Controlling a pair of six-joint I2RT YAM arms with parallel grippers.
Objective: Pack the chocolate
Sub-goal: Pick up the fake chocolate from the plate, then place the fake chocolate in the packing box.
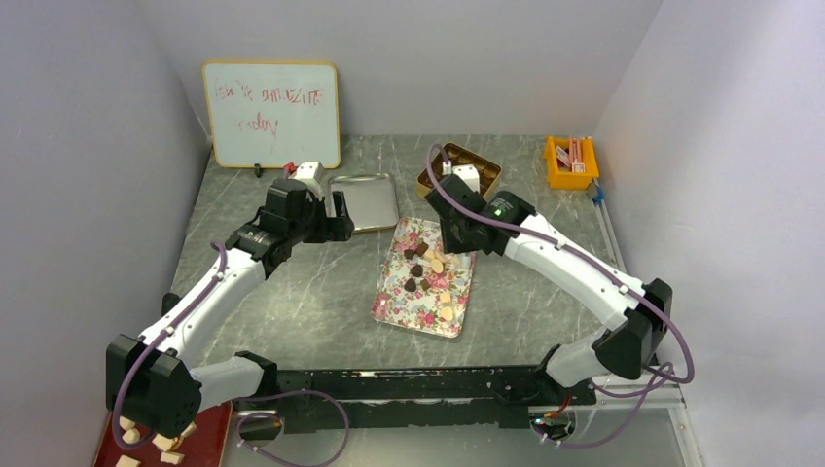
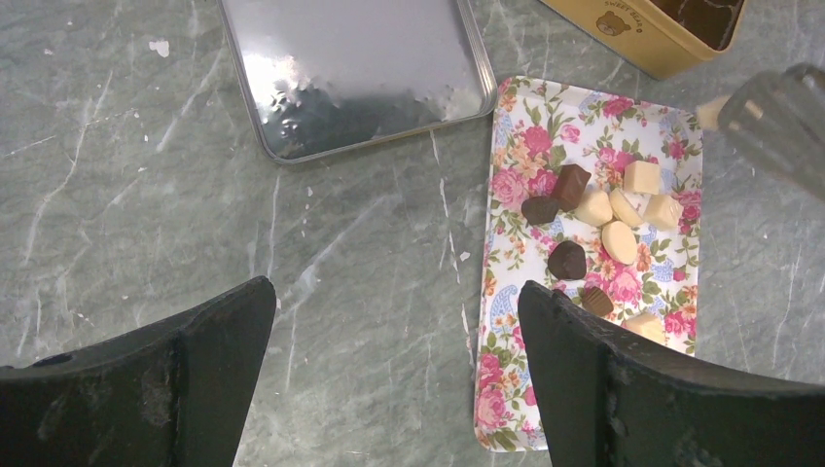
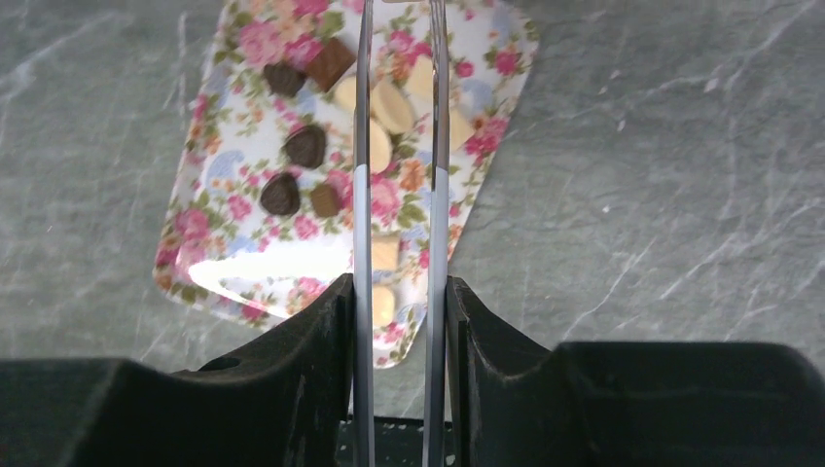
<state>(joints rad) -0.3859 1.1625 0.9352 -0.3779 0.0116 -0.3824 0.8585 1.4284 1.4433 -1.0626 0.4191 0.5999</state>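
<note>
On the desk's (image 1: 292,311) left side, your left tool (image 2: 397,302) hangs with its jaws wide apart, gripping nothing, just short of a silver lid (image 2: 360,68). Right of that lies the floral tray (image 2: 506,409). The chocolate (image 2: 593,209) sits on it in a loose cluster, dark and cream pieces mixed. Your right tool (image 3: 399,292) is clamped on thin tongs (image 3: 361,146) above the tray. Just beyond the tray stands a gold tin (image 2: 632,39), and far right an orange bin (image 1: 569,167).

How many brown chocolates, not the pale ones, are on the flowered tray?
5 on the floral tray: a rectangular bar and a heart at its far end, two more hearts mid-tray, a small square beside them. The tongs may hide others.
</note>
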